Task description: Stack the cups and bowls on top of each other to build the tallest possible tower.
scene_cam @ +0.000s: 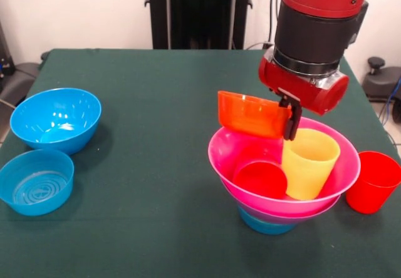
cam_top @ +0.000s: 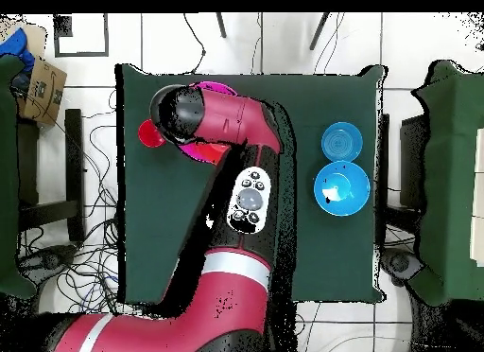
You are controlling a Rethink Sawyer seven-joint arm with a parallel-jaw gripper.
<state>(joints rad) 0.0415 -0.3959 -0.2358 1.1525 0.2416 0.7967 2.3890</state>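
Honestly, the gripper [scene_cam: 289,116] pinching that small glossy orange plastic bowl [scene_cam: 250,113] by its rim looks sketchy, since it's tilted and could slip into the wide pink plastic bowl [scene_cam: 229,156].

Front view. The tower [scene_cam: 285,190] stands right of centre on the worktop [scene_cam: 156,165]. Two cups [scene_cam: 307,163] sit inside its wide top bowl [scene_cam: 225,156]; a small bowl [scene_cam: 250,113] hangs tilted above the rim. One cup [scene_cam: 373,181] stands just right. Two bowls [scene_cam: 56,119] lie far left, one behind the other [scene_cam: 36,181].
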